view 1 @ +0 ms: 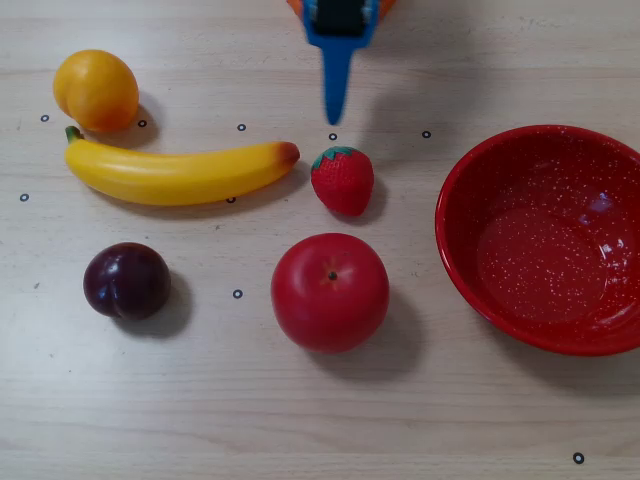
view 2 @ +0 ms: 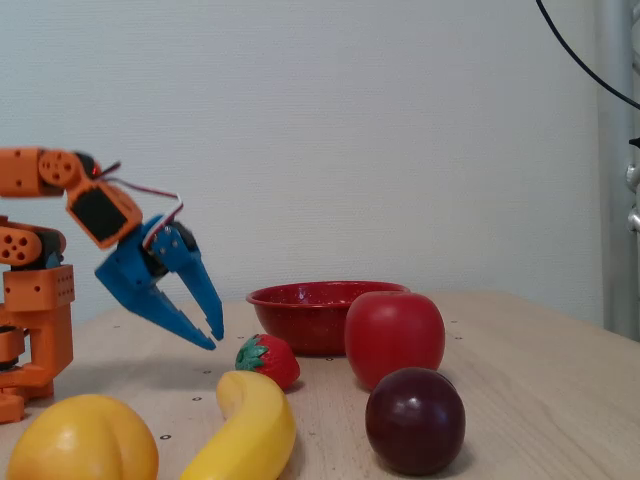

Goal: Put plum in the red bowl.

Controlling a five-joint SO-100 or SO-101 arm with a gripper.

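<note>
The plum (view 1: pixel 126 281) is a small glossy dark purple fruit at the lower left of the overhead view; in the fixed view it (view 2: pixel 414 420) lies in the foreground. The red bowl (view 1: pixel 465 175) with white speckles stands at the right edge of the overhead view, empty; in the fixed view it (view 2: pixel 300 308) stands behind the apple. My blue gripper (view 1: pixel 334 116) enters from the top centre of the overhead view, above the strawberry and far from the plum. In the fixed view the gripper (view 2: pixel 211 339) hangs above the table with its jaws slightly apart and empty.
A red apple (view 1: pixel 330 291) lies between plum and bowl. A strawberry (view 1: pixel 343 180) lies just below the gripper tip. A banana (view 1: pixel 175 172) and an orange-yellow fruit (view 1: pixel 95 90) lie at upper left. The orange arm base (view 2: pixel 35 300) stands at the left of the fixed view.
</note>
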